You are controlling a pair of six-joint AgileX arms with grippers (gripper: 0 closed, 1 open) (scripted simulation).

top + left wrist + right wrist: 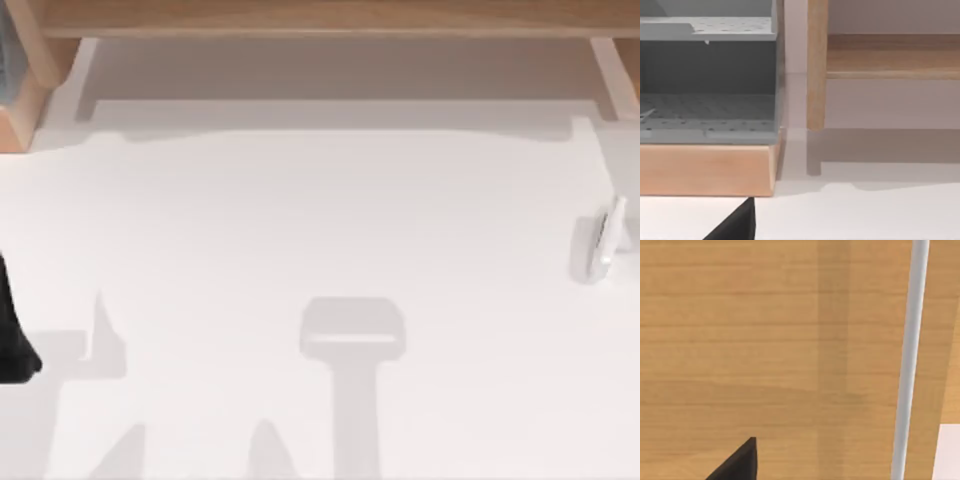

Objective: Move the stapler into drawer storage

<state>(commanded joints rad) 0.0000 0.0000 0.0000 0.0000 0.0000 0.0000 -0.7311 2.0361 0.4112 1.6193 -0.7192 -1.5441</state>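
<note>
The stapler [605, 240], small, slim and white, lies on the white table [320, 220] near its right edge, with nothing touching it. A black part of my left arm [12, 335] shows at the table's left edge, far from the stapler. In the left wrist view a black tip of my left gripper [735, 226] points toward a grey storage unit [707, 75] on a wooden base. In the right wrist view a black tip of my right gripper [737, 463] hangs close before a wooden panel [765, 340] that carries a pale bar handle [910, 360].
A wooden frame [320, 18] runs along the table's far edge, with a leg at each end [610, 75]. The grey storage unit's corner [12, 80] stands at the far left. A wooden post [816, 65] rises beside the unit. Arm shadows fall on the table's near half.
</note>
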